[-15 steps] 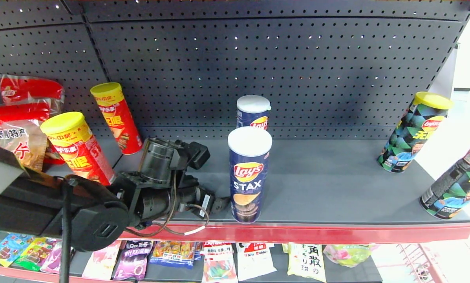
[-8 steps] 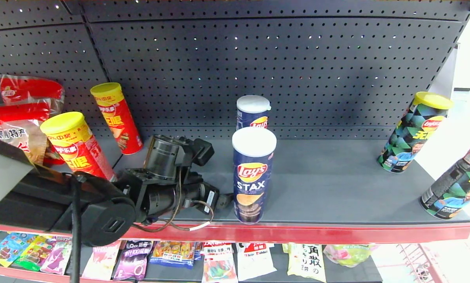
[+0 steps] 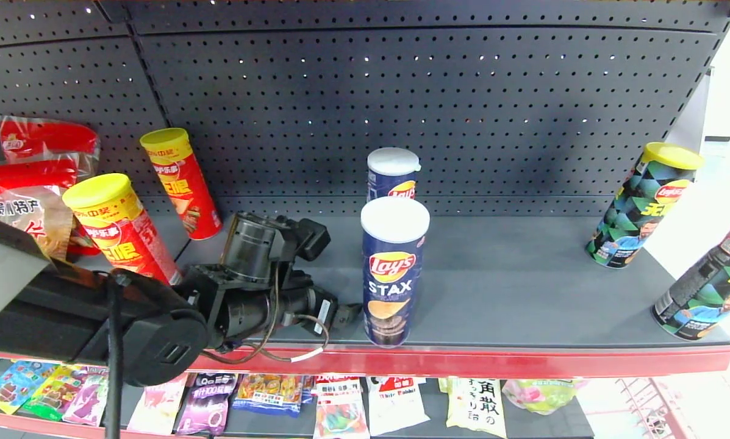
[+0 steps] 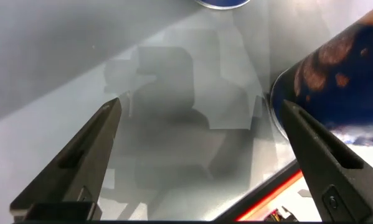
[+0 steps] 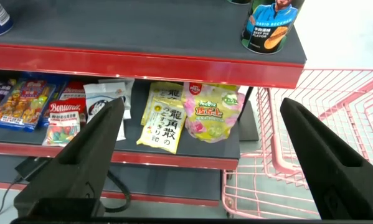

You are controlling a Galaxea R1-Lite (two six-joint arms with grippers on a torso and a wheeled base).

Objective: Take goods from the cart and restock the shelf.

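Left gripper (image 4: 200, 104) spread over grey shelf (image 4: 61, 56), blue can (image 4: 342, 87) beside it

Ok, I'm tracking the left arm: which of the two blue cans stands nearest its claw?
The front blue can, at the edge of the shelf, beside the open left claw; the rear blue can stands behind it.

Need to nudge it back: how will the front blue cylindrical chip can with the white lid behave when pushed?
Tall and narrow, the blue chip can likely tips if pushed high. Standing by the red shelf lip, it could fall off; toppled, it probably rolls.
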